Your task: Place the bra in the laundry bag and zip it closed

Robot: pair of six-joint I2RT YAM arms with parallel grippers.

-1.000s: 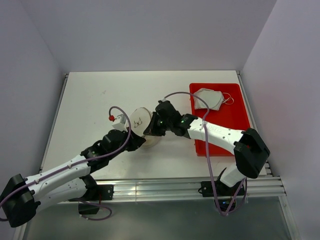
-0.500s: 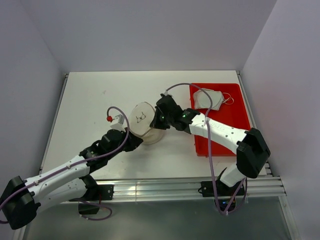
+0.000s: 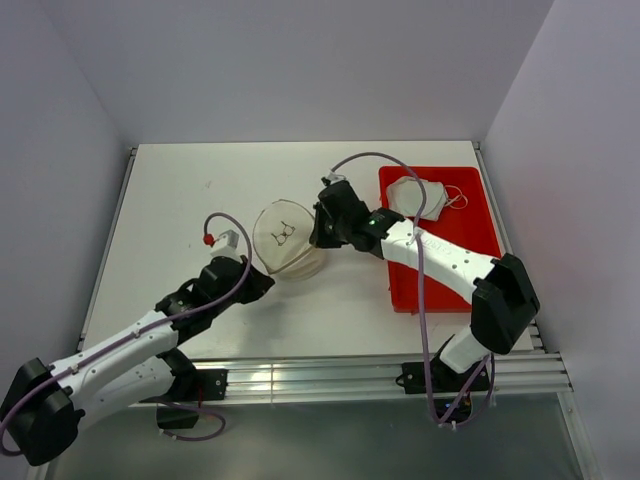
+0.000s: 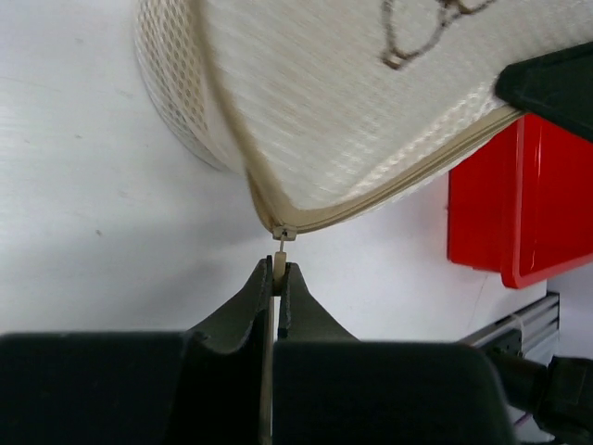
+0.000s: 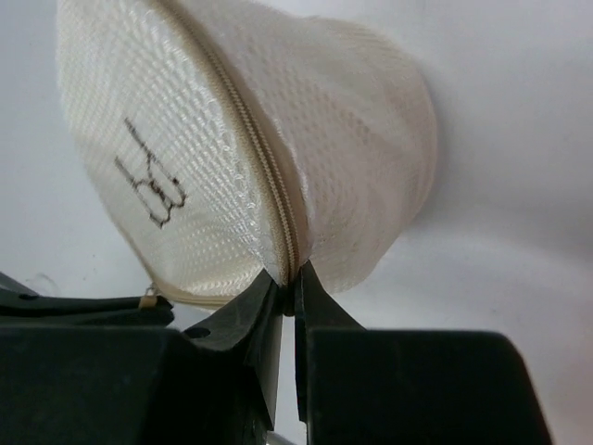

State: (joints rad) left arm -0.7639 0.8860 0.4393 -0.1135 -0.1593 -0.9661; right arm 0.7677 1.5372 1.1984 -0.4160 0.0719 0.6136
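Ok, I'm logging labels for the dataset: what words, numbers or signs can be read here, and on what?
Words or numbers: none readable.
Sign: a dark bra outline, printed on the mesh face of the bag.

Robot test lab: bare white table (image 3: 170,200), plain pale enclosure walls (image 3: 300,70), aluminium mounting rail (image 3: 320,378) along its edge.

On my white table (image 3: 170,200) I see a red tray (image 3: 470,235) at three o'clock. A white-grey face mask (image 3: 418,197) lies in the tray's eleven o'clock corner, with its straps toward three.
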